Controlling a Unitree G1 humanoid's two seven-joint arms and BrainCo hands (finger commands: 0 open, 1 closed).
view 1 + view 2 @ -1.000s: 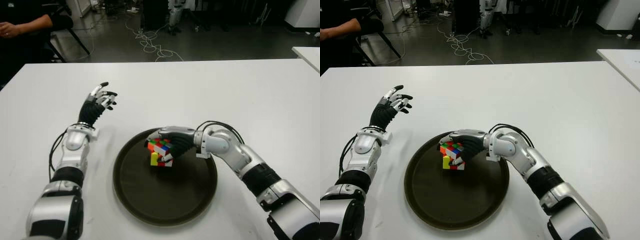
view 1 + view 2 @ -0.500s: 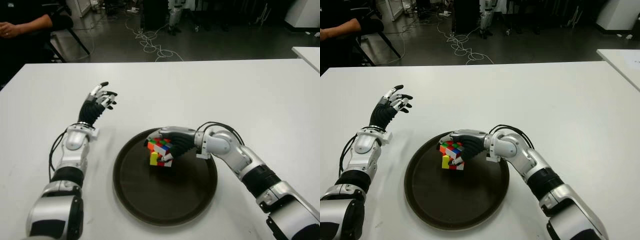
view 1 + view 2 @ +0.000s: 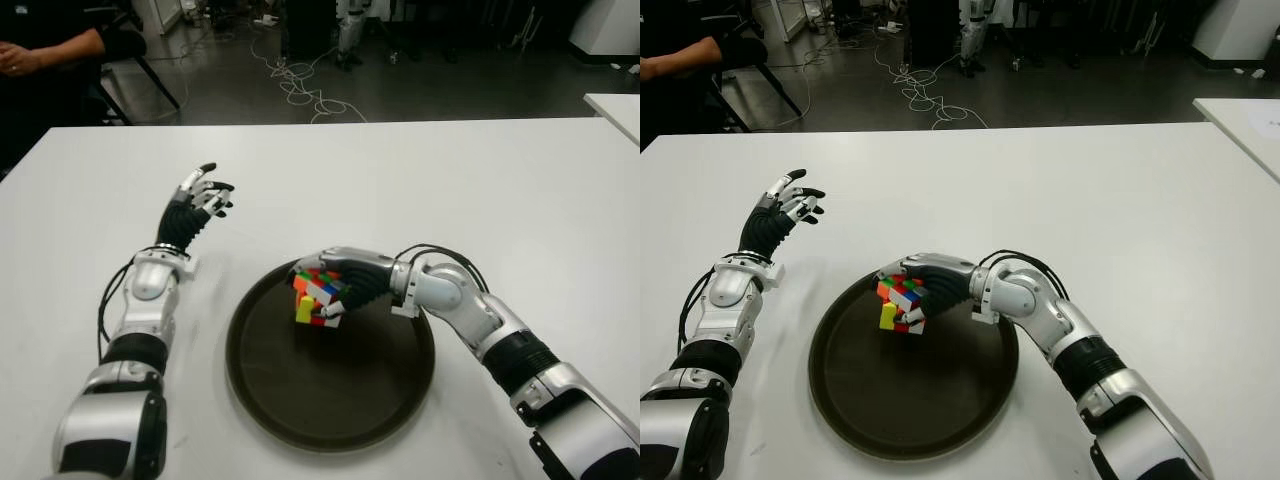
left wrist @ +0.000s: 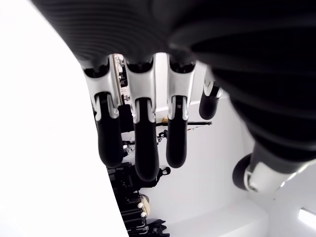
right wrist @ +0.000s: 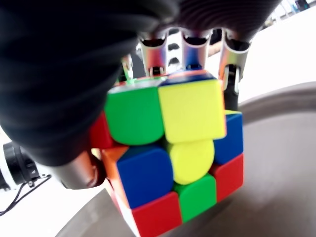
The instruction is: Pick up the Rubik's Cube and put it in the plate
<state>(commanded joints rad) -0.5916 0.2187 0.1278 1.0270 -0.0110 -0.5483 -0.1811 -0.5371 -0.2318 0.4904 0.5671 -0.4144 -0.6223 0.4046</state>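
A multicoloured Rubik's Cube [image 3: 315, 296] is tilted over the far part of a round dark brown plate [image 3: 330, 390] in the middle of the white table. My right hand [image 3: 345, 280] reaches in from the right, its fingers curled over the cube's top and sides. The right wrist view shows the cube [image 5: 173, 158] filling the palm with the plate's rim [image 5: 276, 98] behind; I cannot tell whether the cube touches the plate. My left hand [image 3: 198, 200] shows raised at the left of the plate, fingers spread and holding nothing.
A person's arm [image 3: 55, 50] shows at a chair beyond the table's far left corner. Cables [image 3: 300, 85] lie on the dark floor behind the table. Another white table's corner [image 3: 615, 105] is at the far right.
My right hand has tipped the cube and shifted it slightly toward the plate's far edge. The left hand has not moved.
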